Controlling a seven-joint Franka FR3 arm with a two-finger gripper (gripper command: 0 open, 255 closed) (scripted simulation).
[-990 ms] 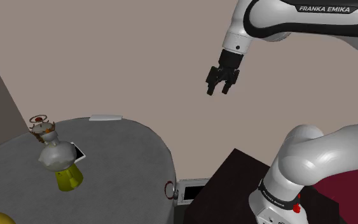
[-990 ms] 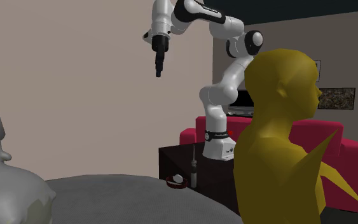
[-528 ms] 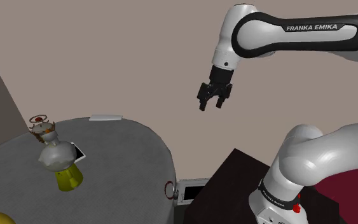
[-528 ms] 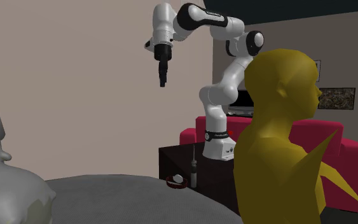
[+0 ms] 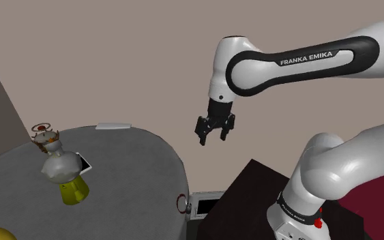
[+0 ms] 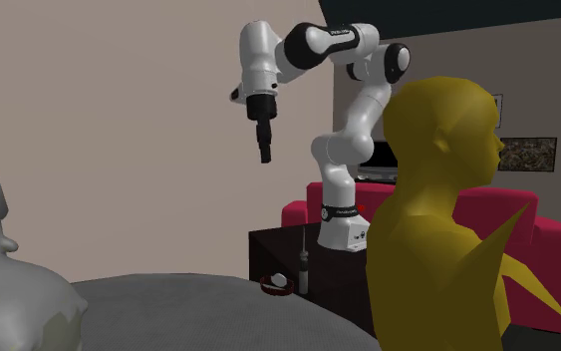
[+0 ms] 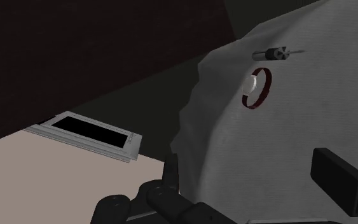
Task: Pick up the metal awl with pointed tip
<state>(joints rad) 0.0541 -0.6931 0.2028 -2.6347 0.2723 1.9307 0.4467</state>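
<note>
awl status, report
fingers open, empty, well above the grey table. awl at its edge beside red ring, untouched. path looks clear.

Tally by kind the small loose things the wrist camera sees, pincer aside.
awl: 1
red ring: 1
white frame: 1
Total: 3

On the surface (image 5: 129, 160), a figurine (image 5: 62, 167) stands toward the shoulder view's left. A ring (image 7: 260, 88) sits at the edge nearest the stand (image 5: 252, 198), with the awl (image 7: 276, 53) just beside it, perhaps upright. The claw (image 5: 212, 139) hangs high, beyond that edge.
</note>
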